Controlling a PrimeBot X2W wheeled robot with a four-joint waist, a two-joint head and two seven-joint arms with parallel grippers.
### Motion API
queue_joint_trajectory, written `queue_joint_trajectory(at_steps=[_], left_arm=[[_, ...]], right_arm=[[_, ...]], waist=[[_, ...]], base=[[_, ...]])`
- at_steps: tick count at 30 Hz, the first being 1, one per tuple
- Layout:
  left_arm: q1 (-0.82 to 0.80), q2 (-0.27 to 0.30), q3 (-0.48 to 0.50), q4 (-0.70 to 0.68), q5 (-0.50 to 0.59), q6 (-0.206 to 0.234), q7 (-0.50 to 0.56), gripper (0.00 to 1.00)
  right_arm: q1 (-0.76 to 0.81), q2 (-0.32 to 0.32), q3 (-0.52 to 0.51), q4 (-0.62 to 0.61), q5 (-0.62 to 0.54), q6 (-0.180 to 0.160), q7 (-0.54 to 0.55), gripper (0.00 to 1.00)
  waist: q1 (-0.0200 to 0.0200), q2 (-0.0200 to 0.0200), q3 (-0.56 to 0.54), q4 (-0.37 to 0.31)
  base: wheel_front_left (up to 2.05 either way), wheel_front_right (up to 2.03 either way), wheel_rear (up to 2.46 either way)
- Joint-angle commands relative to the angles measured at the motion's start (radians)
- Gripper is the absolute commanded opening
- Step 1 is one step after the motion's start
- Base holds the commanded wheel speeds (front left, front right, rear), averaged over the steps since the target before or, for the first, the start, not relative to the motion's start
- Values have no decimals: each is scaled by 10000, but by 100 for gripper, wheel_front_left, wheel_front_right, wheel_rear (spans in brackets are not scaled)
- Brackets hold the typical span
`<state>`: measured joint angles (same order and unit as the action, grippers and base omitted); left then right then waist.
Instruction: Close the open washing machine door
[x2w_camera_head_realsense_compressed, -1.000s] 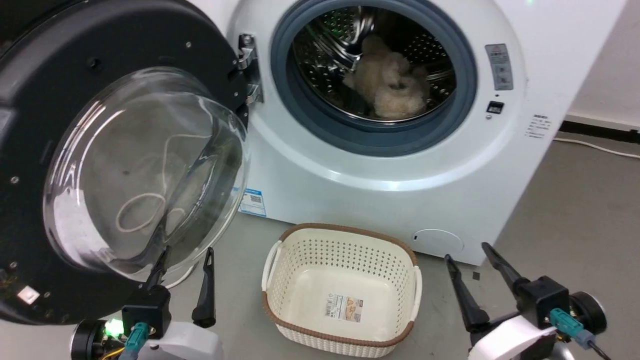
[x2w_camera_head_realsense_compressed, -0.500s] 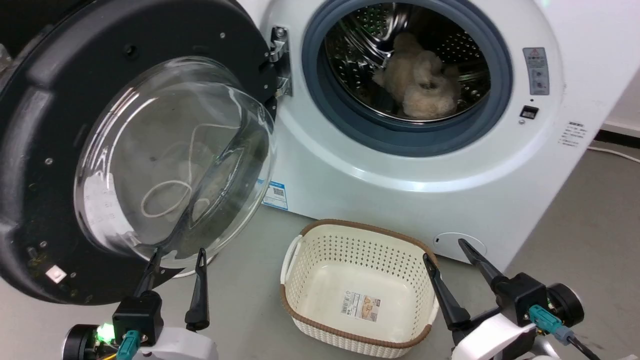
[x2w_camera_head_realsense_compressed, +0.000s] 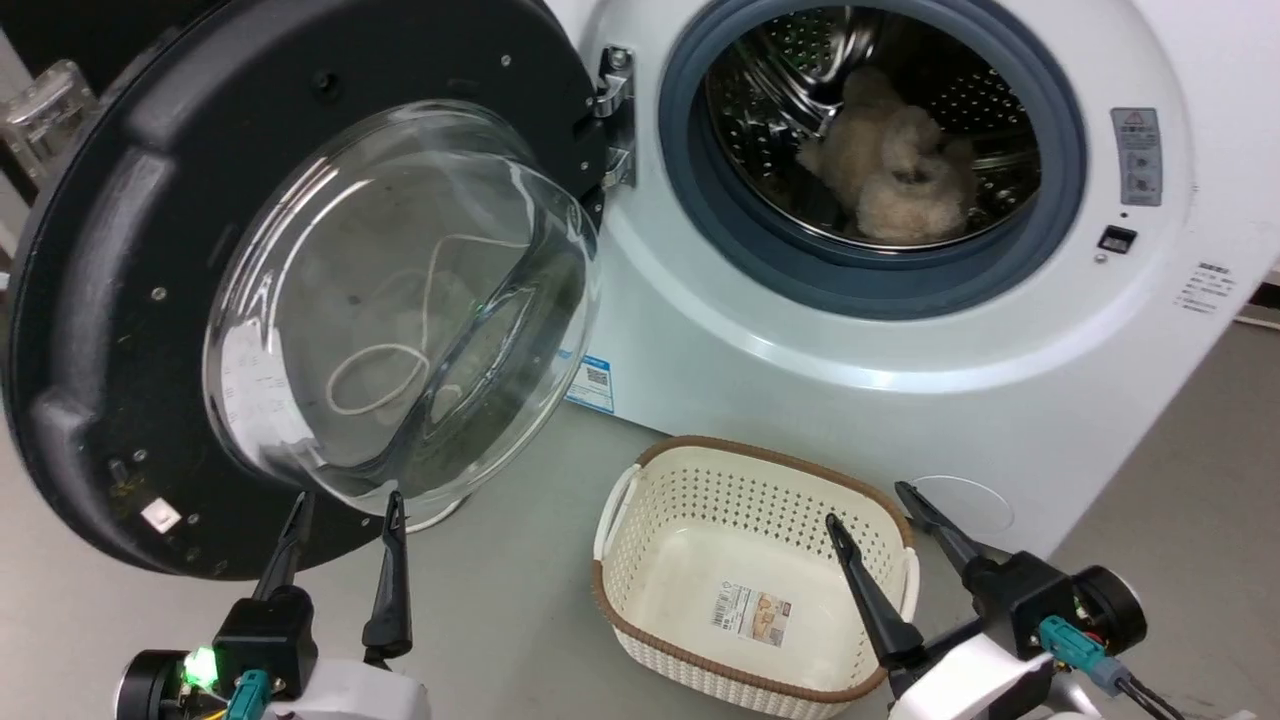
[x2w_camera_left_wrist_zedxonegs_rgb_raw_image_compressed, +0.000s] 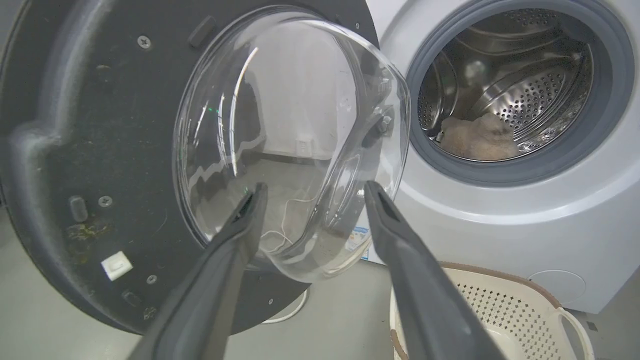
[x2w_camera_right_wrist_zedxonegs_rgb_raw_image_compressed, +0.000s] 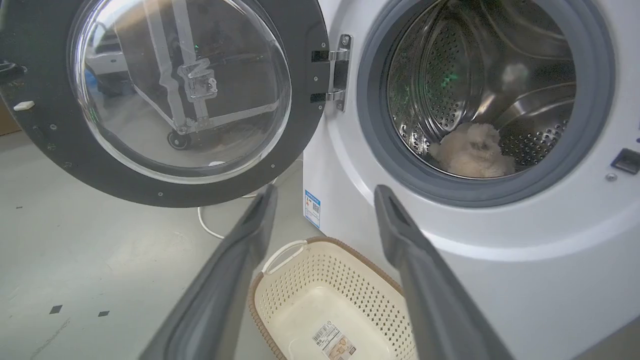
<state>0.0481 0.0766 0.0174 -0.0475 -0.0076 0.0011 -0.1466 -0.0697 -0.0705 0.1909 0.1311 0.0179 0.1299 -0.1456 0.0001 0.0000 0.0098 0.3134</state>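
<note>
We find the large round black-rimmed glass-bowled door (x2w_camera_head_realsense_compressed: 100, 300) swung wide open, left of the white front-loading washing machine (x2w_camera_head_realsense_compressed: 800, 400). We judge it heavy, rigid and hinge-guided, its glass slippery; push the black rim's free edge. The left gripper (x2w_camera_head_realsense_compressed: 347, 497) and right gripper (x2w_camera_head_realsense_compressed: 866, 503) have fingers apart, empty
</note>
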Motion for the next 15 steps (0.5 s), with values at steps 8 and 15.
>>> queue_joint_trajectory(at_steps=[8, 15], left_arm=[[238, 61, 109, -117, -83, 60, -297, 100], [253, 66, 213, -127, -119, 32, -443, 100]], right_arm=[[-201, -68, 267, 223, 87, 5, -308, 100], [-253, -87, 438, 357, 133, 6, -453, 100]], waist=[[-1, 0, 32, 463], [-1, 0, 54, 764]], base=[[0, 0, 0], [0, 0, 0]])
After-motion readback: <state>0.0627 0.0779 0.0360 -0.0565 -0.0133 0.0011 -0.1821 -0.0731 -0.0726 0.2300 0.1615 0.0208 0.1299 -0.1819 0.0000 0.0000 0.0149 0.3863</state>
